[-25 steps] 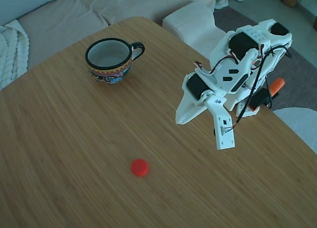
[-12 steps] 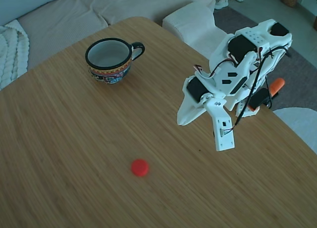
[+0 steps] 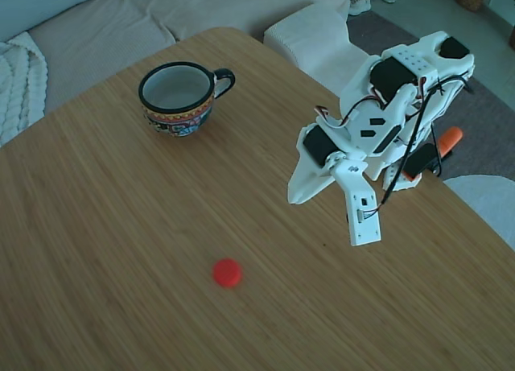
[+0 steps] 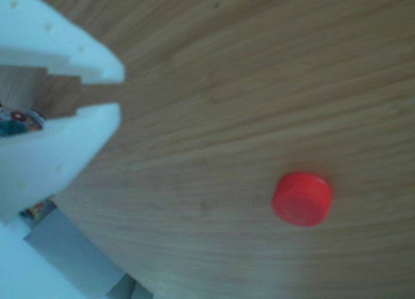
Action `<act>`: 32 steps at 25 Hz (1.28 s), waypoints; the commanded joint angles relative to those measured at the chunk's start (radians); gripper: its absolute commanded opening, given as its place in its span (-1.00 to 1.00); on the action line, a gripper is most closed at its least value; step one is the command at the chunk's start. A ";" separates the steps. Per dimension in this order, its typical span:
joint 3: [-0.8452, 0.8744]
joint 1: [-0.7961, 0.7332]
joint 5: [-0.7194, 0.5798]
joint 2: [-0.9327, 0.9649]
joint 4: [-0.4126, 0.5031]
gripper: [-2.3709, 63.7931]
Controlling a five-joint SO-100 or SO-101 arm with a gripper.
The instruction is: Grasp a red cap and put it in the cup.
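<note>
Worktop [image 3: 121, 250]: wood with fine straight grain, light tan, smooth, satin sheen.
Red cap [image 3: 227, 272]: plastic, bright red, smooth flat top, matt to slightly glossy in the other view [image 4: 301, 198].
Cup [image 3: 179, 97]: glazed ceramic by appearance; glossy black rim and handle, white interior, multicoloured patterned band outside.
Arm [image 3: 402, 89]: white plastic shells, matt finish; black blocks set between them; thin dark and red wires exposed.
Claw [image 4: 97, 91]: white plastic, matt, small holes in the faces, edges slightly rough.
Clamp handle [image 3: 447, 139]: orange plastic, smooth.
Sofa [image 3: 105, 25]: beige woven cloth, matt.
Blanket [image 3: 20, 81]: off-white knit, ribbed, rough.
</note>
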 commanded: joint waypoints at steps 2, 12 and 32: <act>-0.012 -0.006 -0.003 0.012 -0.017 -0.93; -0.012 -0.032 -0.239 0.012 -0.012 -0.93; -0.463 -0.023 -0.239 -0.006 0.227 -0.62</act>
